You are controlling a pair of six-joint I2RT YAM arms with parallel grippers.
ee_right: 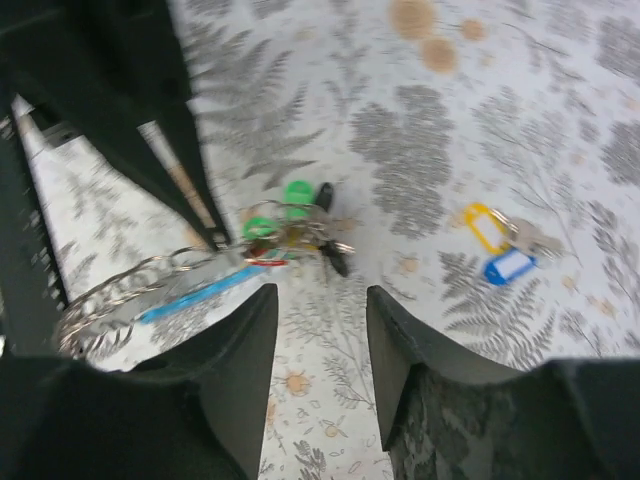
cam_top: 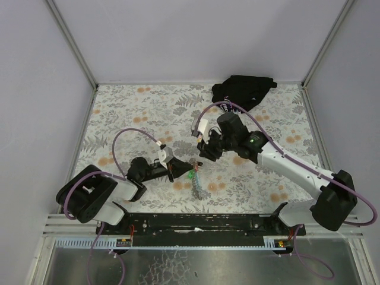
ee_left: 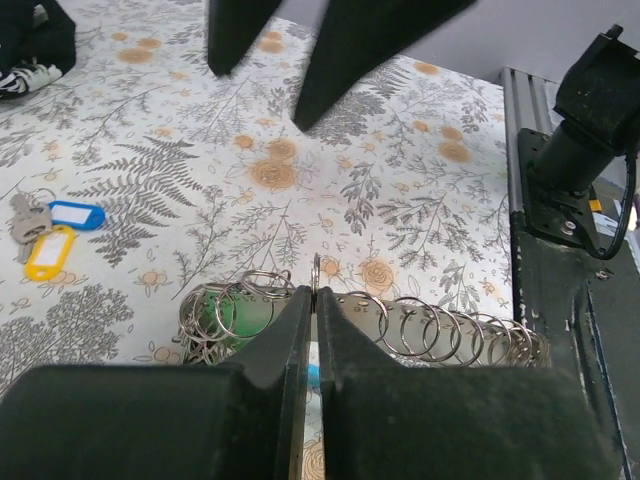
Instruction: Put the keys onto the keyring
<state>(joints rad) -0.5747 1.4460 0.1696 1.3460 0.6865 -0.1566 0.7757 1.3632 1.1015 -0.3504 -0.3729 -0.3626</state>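
My left fingers (ee_left: 285, 340) clamp the keyring (ee_left: 316, 270) upright; my right fingers (ee_right: 240, 340), spread wide, hold nothing. Next step, I judge: fetch the keys (ee_right: 525, 238), lying well apart.

We find the keyring (cam_top: 197, 185) boxed in: the left gripper (cam_top: 181, 172) clamps it from its left, and the right gripper (cam_top: 205, 155) hangs spread just beyond it. Right of the keyring the table (cam_top: 237, 191) lies free; the black cloth bundle (cam_top: 243, 90) sits well beyond it.
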